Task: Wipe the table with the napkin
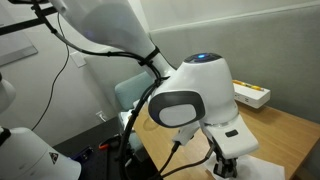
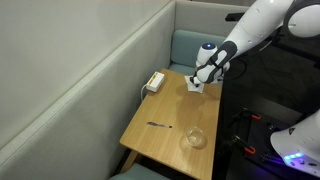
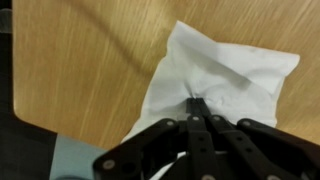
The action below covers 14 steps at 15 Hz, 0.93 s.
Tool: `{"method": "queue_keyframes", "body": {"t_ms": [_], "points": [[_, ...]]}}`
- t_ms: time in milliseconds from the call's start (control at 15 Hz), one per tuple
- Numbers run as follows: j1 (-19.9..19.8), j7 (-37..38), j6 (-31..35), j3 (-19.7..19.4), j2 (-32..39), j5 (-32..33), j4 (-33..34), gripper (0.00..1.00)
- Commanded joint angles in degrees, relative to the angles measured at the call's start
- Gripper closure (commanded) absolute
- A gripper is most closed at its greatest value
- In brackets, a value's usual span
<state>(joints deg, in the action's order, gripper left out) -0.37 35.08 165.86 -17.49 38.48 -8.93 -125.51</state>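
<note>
The napkin (image 3: 222, 82) is a crumpled white sheet lying on the light-brown wood table (image 3: 80, 60), near the table's edge. My gripper (image 3: 196, 105) has its fingers closed together and pinches the napkin's middle, pressing it onto the tabletop. In an exterior view the gripper (image 2: 198, 84) is at the far end of the table (image 2: 170, 115) with the napkin (image 2: 196, 87) under it. In an exterior view the gripper (image 1: 226, 163) is low over the napkin (image 1: 262, 170), mostly hidden by the arm.
A white box with yellow trim (image 2: 154, 81) sits by the wall edge and also shows in an exterior view (image 1: 250, 96). A clear glass (image 2: 195, 138) and a small dark thing (image 2: 158, 125) lie on the near part of the table. A grey wall runs alongside.
</note>
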Motion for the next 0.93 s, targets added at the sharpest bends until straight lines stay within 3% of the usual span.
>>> {"method": "queue_keyframes", "body": {"t_ms": [0, 133, 600, 867], "points": [[-2.1, -4.2, -4.1, 3.9, -4.6, -2.6, -2.9, 1.0], [-3.8, -9.0, -7.2, 8.8, -7.4, -3.9, -3.9, 1.0], [-2.4, -18.4, -21.5, 20.8, -12.8, -7.7, -4.0, 1.0], [1.7, -15.6, -21.6, 18.4, -12.2, -3.7, -3.2, 1.0]]}}
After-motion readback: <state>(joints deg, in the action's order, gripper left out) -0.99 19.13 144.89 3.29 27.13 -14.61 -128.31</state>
